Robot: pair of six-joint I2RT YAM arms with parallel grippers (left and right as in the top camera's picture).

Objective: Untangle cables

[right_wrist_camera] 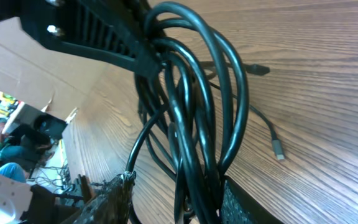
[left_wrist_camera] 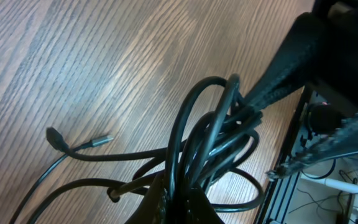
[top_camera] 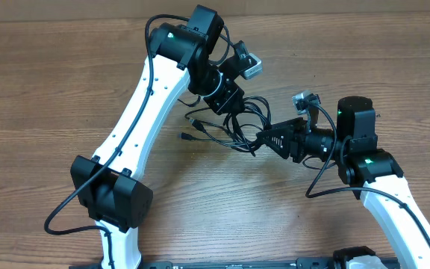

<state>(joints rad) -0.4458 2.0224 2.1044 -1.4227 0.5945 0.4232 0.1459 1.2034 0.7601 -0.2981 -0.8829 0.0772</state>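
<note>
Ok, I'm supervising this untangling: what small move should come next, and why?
Probably close the right claw fully on the cables. The bundle runs between its jaws, which stand apart with a gap on one side, while the left claw is clamped on it, so both could then pull apart.

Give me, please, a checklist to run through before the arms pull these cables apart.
1. Left gripper clamped on the cables: ok.
2. Right gripper straddling the same bundle: ok.
3. Right gripper closed on the bundle: not ok, a gap shows at one side.
4. Silver plug hanging free in the air: ok.
5. Which strands cross inside the bundle: cannot tell.
</note>
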